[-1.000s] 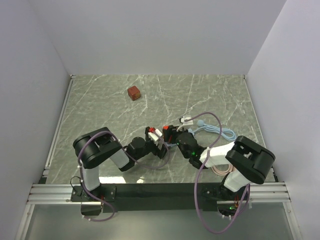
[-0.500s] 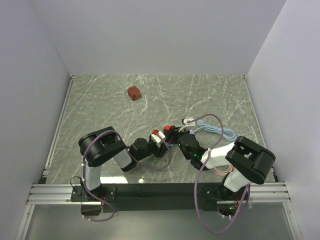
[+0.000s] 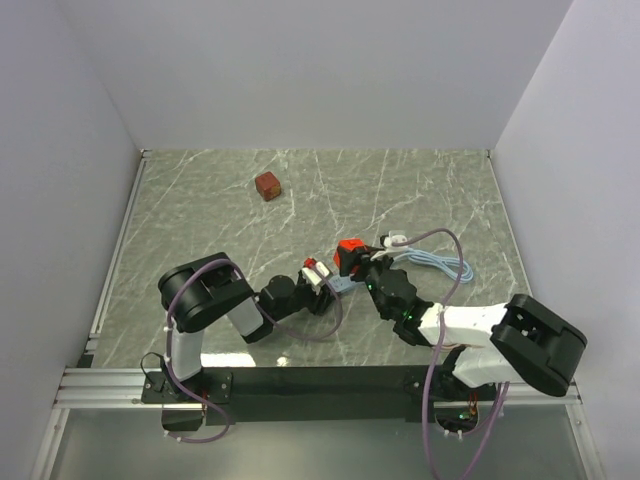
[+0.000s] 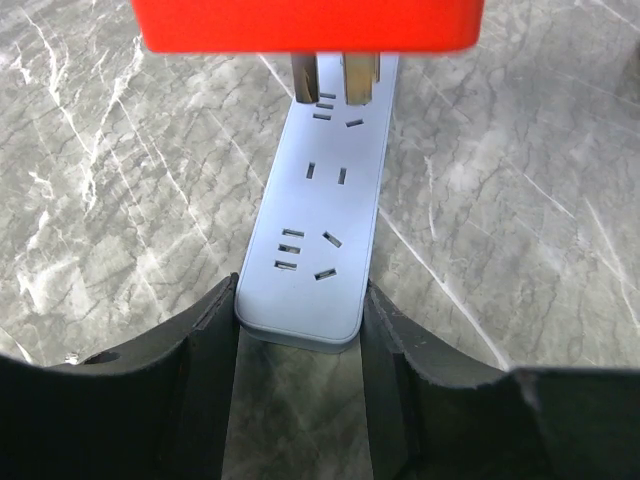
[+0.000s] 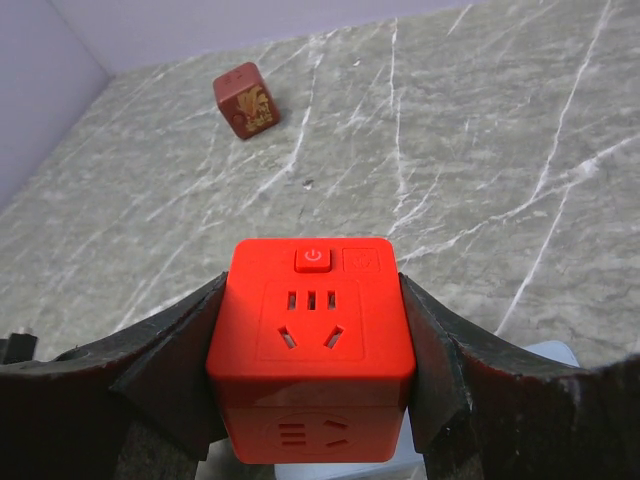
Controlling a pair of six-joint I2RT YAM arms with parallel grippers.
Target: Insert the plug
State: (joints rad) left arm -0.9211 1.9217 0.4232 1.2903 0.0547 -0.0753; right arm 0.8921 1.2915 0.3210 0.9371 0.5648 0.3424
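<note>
Cropped by the left wrist view, the plug [image 4: 308, 25], clenched in the right gripper [image 5: 312, 360], power symbol on top, hangs over the far end of the power strip [image 4: 320, 220], whose near end the left gripper [image 4: 300, 310] clasps.

A green-grey marbled tabletop [image 3: 200, 220] with pale veins fills the floor of a white-walled enclosure [image 3: 320, 70]. Far back and left of centre sits a dark brownish-red cube [image 3: 267, 185], alone and well apart from everything else; the right wrist view shows a pale mark on its near face. Near the middle, a light blue power strip [image 4: 318, 230] lies flat, its socket slots facing up. Its pale blue cable [image 3: 450, 265] loops off to the right.
</note>
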